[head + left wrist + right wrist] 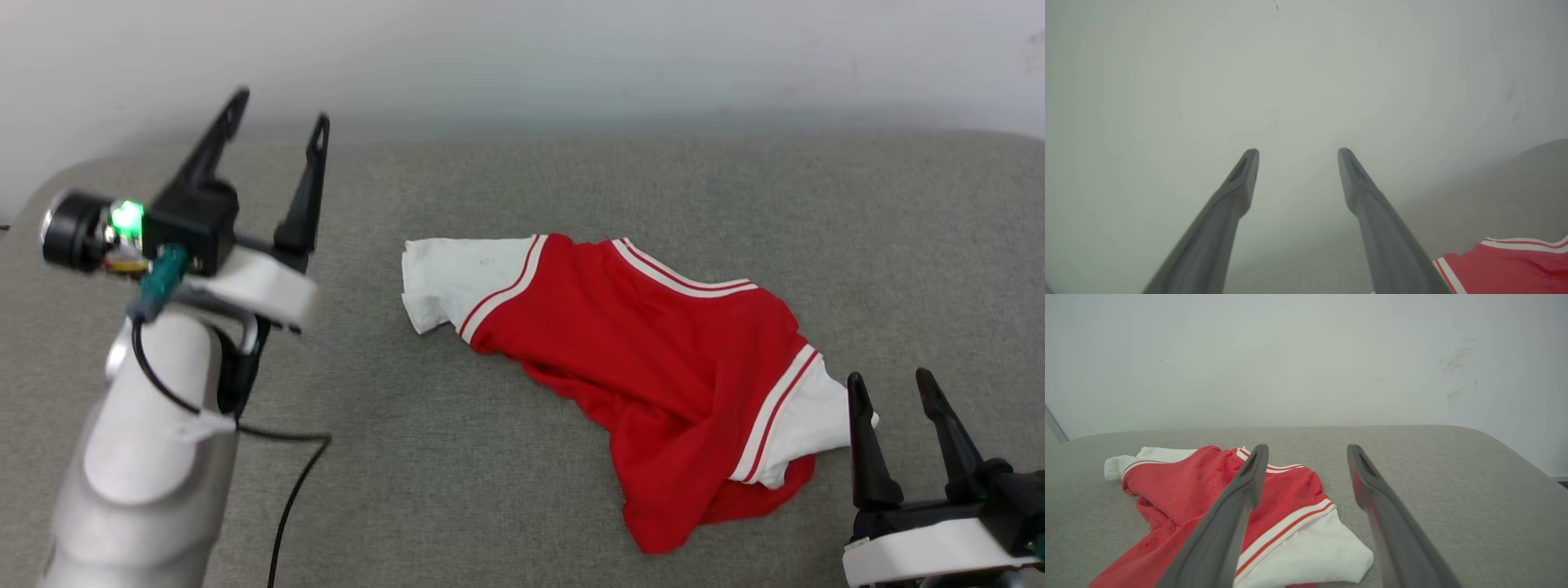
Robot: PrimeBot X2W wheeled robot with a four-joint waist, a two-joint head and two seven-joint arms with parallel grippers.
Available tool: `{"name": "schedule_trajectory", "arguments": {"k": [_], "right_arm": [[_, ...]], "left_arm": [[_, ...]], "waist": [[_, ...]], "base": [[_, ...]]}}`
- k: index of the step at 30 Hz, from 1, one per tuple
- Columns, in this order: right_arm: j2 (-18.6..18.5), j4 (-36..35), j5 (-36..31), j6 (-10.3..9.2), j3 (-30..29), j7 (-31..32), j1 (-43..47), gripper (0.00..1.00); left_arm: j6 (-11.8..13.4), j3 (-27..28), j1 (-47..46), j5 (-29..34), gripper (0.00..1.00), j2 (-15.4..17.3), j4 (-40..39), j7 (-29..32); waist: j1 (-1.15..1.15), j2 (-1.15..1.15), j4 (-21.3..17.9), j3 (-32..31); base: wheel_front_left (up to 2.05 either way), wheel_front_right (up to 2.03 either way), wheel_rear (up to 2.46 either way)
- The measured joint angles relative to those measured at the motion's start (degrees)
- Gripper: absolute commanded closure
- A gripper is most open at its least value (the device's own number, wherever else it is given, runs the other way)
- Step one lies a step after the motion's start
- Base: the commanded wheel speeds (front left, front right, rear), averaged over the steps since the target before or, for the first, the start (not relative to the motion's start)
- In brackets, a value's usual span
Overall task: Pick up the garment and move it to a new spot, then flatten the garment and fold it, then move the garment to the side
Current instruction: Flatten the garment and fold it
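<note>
Head view: one garment [653, 351], two grippers [282, 108] [889, 377]

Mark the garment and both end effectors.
garment [653, 343]: head view, red body panel.
left end effector [282, 106]: head view, midway between open fingertips.
right end effector [888, 376]: head view, midway between open fingertips.

Bare bench [506, 188] along the whole far edge, hemmed close behind by the wall [522, 57]. Open too between the left gripper [282, 108], fingers spread near the far left corner, and the garment [653, 359]. Garment heaped from centre toward the near right edge, white sleeve just beside the spread right gripper [888, 376]. Black cable [286, 498] trailing across the near left.
</note>
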Motion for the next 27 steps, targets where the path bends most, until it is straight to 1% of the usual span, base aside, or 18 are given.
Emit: {"name": "schedule_trajectory", "arguments": {"k": [3,6,11,13,16,21,23,25,27], "right_arm": [[0.0,-0.3,0.0,0.00,0.0,0.0,-1.0,0.00],[0.0,-0.5,-0.2,0.00,0.1,0.0,-2.0,0.00],[0.0,-1.0,-0.2,0.00,0.1,0.0,-3.6,0.00],[0.0,-1.1,-0.2,0.00,0.2,0.0,-4.3,0.00],[0.0,-1.3,0.0,0.00,0.2,0.0,-5.1,0.00],[0.0,-1.6,0.2,0.00,0.3,0.0,-6.2,0.00],[0.0,-1.7,0.4,0.00,0.5,0.0,-6.7,0.00],[0.0,-1.8,0.5,0.00,0.6,0.0,-7.3,0.00],[0.0,-1.9,0.5,0.00,0.7,0.0,-7.8,0.00]], "left_arm": [[-0.3,-2.1,-6.4,-0.9,0.00,1.3,3.8,0.0],[-0.3,-5.4,-12.7,-2.8,0.00,3.1,7.4,1.9],[-0.3,-12.8,-21.3,-9.7,0.00,6.0,12.7,8.3],[-0.3,-16.2,-24.1,-12.3,0.00,7.5,14.7,12.3],[-0.3,-20.8,-26.9,-19.0,0.00,8.9,18.1,20.6],[-0.3,-30.0,-29.9,-28.8,0.00,11.4,20.3,34.4],[-0.3,-33.4,-30.8,-31.4,0.00,12.7,20.4,38.2],[-0.3,-35.8,-31.8,-33.6,0.00,13.9,20.8,40.7],[-0.3,-38.0,-32.1,-36.5,0.00,14.2,21.4,43.6]], "waist": [[0.00,0.00,-0.7,1.7],[0.00,0.00,-1.5,3.4],[0.01,0.00,-3.0,6.1],[0.00,0.00,-3.5,7.2],[0.01,0.00,-4.3,8.8],[0.00,0.00,-5.3,11.3],[0.00,0.00,-5.6,12.2],[0.00,0.00,-5.9,13.1],[0.01,0.00,-6.2,13.9]], "base": [[0.00,0.00,0.00],[0.00,0.00,0.00],[0.00,0.00,0.00],[0.00,0.00,0.00],[0.00,0.00,0.00],[0.00,0.00,0.00],[0.00,0.00,0.00],[0.00,0.00,0.00],[0.00,0.00,0.00]]}}
